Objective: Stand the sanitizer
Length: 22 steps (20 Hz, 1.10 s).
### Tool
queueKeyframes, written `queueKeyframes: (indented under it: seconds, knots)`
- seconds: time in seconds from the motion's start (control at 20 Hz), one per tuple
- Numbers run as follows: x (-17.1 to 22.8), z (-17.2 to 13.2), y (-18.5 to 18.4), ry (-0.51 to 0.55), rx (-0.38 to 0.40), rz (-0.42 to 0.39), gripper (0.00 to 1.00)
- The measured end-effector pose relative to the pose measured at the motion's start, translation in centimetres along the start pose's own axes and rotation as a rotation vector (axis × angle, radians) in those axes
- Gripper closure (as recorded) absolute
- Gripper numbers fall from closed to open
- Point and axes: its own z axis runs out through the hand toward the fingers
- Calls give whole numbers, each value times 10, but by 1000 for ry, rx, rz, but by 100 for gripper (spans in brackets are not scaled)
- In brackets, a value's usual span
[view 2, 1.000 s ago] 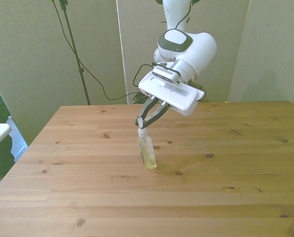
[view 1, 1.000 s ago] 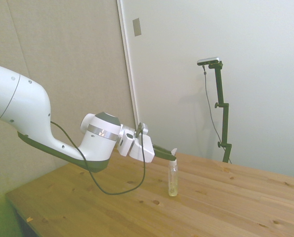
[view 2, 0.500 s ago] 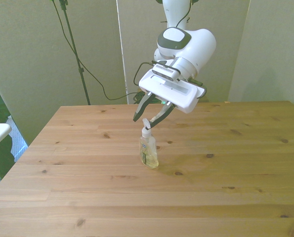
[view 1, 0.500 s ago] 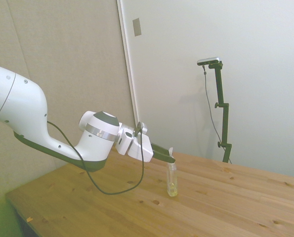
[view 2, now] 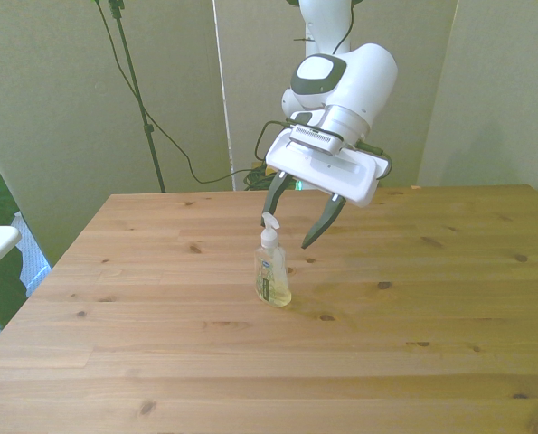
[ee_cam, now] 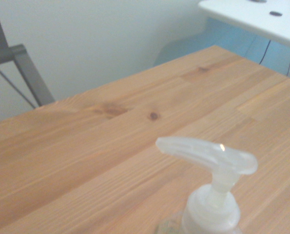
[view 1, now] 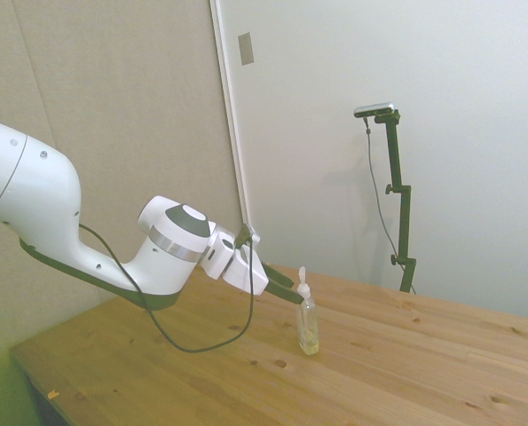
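pale walls and a grey-beige panel stood behind the wooden table (view 2: 431, 362), and a black cable hung down along the wall at the front view's left. the table top (view 1: 405, 373) was light pine with small dark knots.

the sanitizer (view 2: 271, 271) stood upright on the table, a little toward the front view's left of the middle and nearer the far edge than the near one. it was a slim clear bottle with pale yellowish liquid low inside, a white label on its side and a white pump top. in the side view the sanitizer (view 1: 307, 321) was also upright, with its base flat on the wood.

the gripper (view 2: 296, 223) hung just above and behind the pump top, tilted downward from the white arm (view 2: 350, 86). its two dark fingers (view 2: 324, 221) were spread wide. one finger was close beside the nozzle and the other was well off toward the front view's right. the fingers held nothing, and i could not tell if the nearer one touched the nozzle. in the side view the gripper (view 1: 292, 290) was just beside the bottle's neck, at the picture's left of it.

the wrist view showed the sanitizer's pump nozzle (ee_cam: 210, 158) from close by, blurred, with bare table boards (ee_cam: 86, 146) around it.
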Motion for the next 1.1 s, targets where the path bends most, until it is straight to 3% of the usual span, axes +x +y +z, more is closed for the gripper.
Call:
queueKeyframes:
  seconds: [0.4,0.8,1.1]
  knots:
    - [-15,-19,25,-232,-146,-212,0]
    - [67,-50,47,-446,-297,-488,0]
    - [77,-57,57,-516,-309,-579,0]
